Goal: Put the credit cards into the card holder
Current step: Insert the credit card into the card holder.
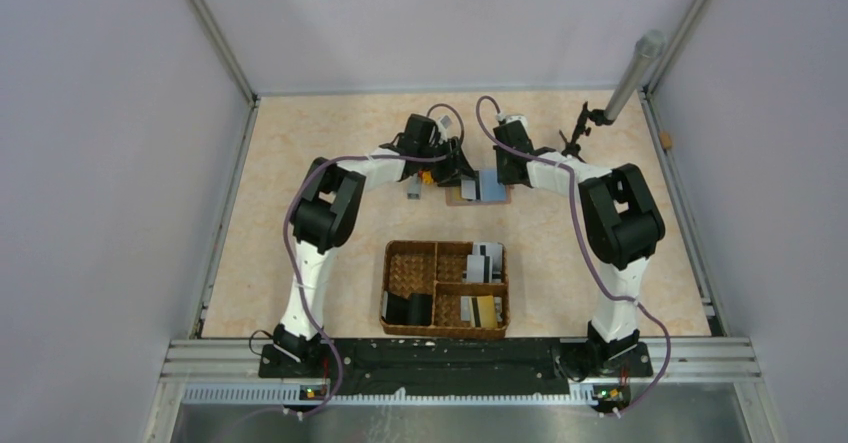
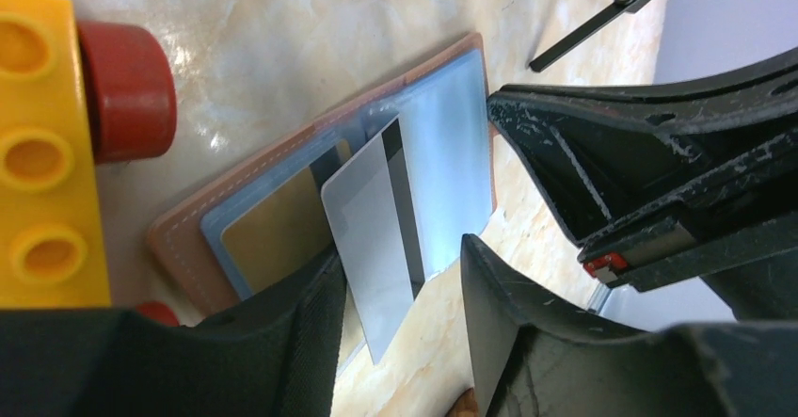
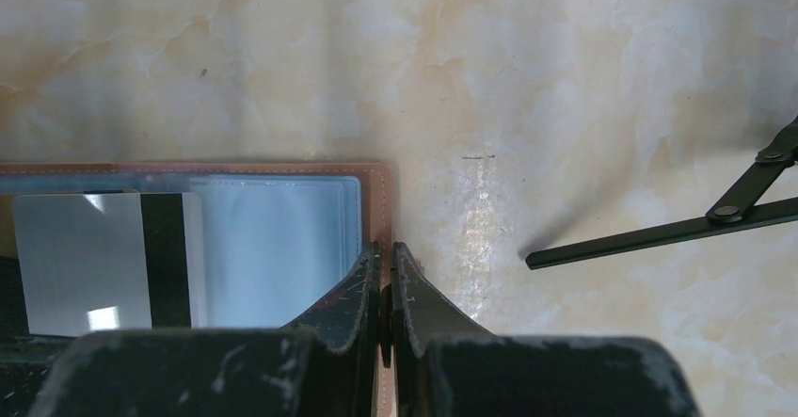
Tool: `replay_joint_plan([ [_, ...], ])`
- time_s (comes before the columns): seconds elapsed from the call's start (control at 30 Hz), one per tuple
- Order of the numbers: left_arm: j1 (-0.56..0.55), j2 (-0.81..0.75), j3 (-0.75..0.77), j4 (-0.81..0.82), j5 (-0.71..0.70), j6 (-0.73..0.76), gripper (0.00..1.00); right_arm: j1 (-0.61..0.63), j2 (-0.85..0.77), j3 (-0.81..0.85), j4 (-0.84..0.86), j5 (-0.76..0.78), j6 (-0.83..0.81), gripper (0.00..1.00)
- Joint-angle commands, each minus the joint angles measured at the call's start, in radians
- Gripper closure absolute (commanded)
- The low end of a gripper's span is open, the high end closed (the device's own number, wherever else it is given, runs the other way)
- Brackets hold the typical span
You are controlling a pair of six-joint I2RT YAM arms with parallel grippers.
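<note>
The brown card holder (image 1: 462,199) lies open at the table's far middle, light blue inside (image 2: 452,153). A gold card (image 2: 273,233) sits in its left pocket. A silver card with a black stripe (image 2: 376,238) lies partly over the middle of the holder, between the fingers of my open left gripper (image 2: 400,248) and against the left finger. It also shows in the right wrist view (image 3: 94,262). My right gripper (image 3: 384,257) is shut on the holder's brown right edge (image 3: 378,191). More cards (image 1: 487,261) stand in the woven basket.
A woven brown compartment basket (image 1: 410,263) sits near the front with cards and a black block (image 1: 410,308). A yellow and red toy brick (image 2: 42,153) lies just left of the holder. A black folding stand (image 3: 715,224) and a grey pole (image 1: 635,73) are at the right.
</note>
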Motion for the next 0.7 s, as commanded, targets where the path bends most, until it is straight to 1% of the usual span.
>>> replay_joint_plan([
  [0.0,0.007,-0.047,0.002,-0.157,-0.118,0.082,0.47,-0.001,-0.011,0.044,-0.003,0.002,0.009,1.0],
  [0.1,0.005,-0.061,-0.004,-0.187,-0.139,0.096,0.42,-0.002,-0.014,0.042,-0.002,0.001,0.01,1.0],
  [0.17,0.004,-0.063,-0.011,-0.181,-0.133,0.093,0.41,-0.002,-0.014,0.041,-0.001,0.0,0.009,1.0],
  [0.3,-0.004,-0.052,-0.001,-0.186,-0.113,0.081,0.42,-0.002,-0.016,0.04,-0.004,0.0,0.008,1.0],
  [0.67,-0.042,-0.038,0.027,-0.204,-0.138,0.019,0.42,-0.002,-0.017,0.036,0.001,-0.001,0.009,1.0],
])
